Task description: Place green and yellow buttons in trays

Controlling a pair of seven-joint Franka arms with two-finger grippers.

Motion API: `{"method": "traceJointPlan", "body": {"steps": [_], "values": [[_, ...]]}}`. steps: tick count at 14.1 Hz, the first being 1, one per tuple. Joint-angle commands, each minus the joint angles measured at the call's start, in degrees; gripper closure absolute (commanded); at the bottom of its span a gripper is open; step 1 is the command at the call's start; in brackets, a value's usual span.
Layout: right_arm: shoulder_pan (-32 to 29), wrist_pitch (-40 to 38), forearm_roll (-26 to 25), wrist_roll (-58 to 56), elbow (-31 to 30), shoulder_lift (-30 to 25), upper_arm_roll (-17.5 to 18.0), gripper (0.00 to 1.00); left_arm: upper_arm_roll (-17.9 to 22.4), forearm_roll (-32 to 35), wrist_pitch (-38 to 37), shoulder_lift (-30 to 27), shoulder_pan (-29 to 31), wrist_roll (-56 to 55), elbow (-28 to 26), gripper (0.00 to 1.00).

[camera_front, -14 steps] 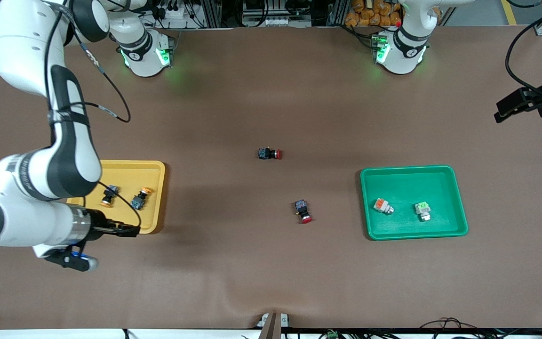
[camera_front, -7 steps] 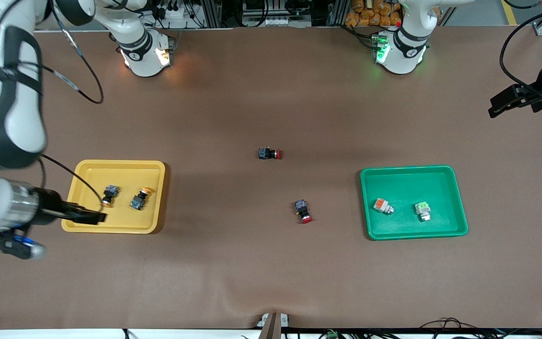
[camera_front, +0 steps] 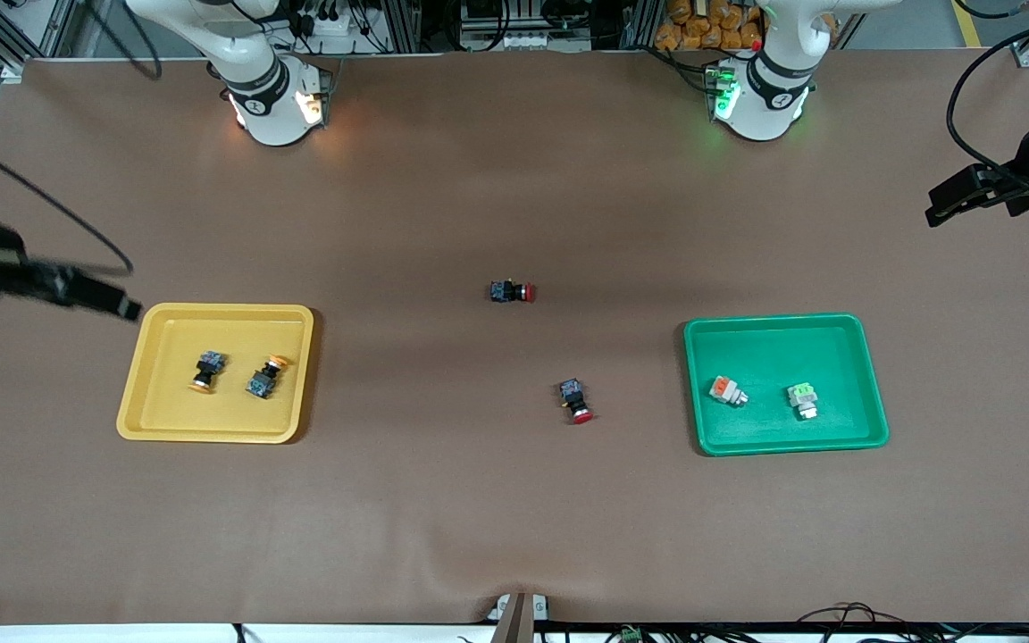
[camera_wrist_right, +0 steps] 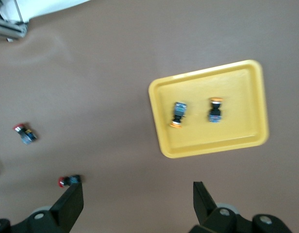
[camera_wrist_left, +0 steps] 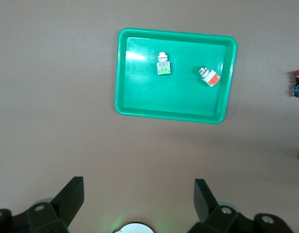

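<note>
- Your two yellow-capped buttons (camera_front: 204, 372) (camera_front: 265, 376) lie in the yellow tray (camera_front: 150, 420), lower left of the front view; the two silvery ones (camera_front: 727, 390) (camera_front: 803, 400) lie in the green tray (camera_front: 872, 393), lower right — sorted by colour, so the task looks done.
- Two red-capped switches (camera_front: 511, 291) (camera_front: 575, 399) sit on the table between the trays.
- Right gripper (camera_front: 126, 309) hangs just off the yellow tray's upper-left corner, fingers apart, empty.
- Left gripper (camera_front: 941, 196) waits at the right edge, well apart from the green tray, jaws spread wide.
</note>
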Motion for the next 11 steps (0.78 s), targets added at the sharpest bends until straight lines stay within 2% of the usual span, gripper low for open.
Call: {"method": "traceJointPlan", "body": {"steps": [1, 4, 6, 8, 11], "values": [[0.28, -3.16, -5.70, -4.88, -2.54, -4.59, 0.60, 0.00, 0.30, -0.44, 0.35, -0.93, 0.03, 1.16, -0.25, 0.00], [-0.69, -4.93, -5.44, -7.34, -7.17, -11.88, 0.51, 0.00, 0.30, -0.53, 0.35, -0.93, 0.03, 1.16, -0.25, 0.00], [-0.60, -0.83, -5.44, -7.35, -19.25, -19.68, 0.60, 0.00, 0.30, -0.53, 0.35, -1.01, 0.03, 1.16, -0.25, 0.00], [-0.60, 9.27, -5.35, -8.05, -34.64, -28.12, 0.51, 0.00, 0.30, -0.62, 0.35, -1.01, 0.03, 1.16, -0.25, 0.00], [-0.86, 10.10, -5.53, -8.14, -36.72, -29.04, 0.34, 0.00, 0.30, -0.71, 0.35, -1.01, 0.03, 1.16, -0.25, 0.00]]}}
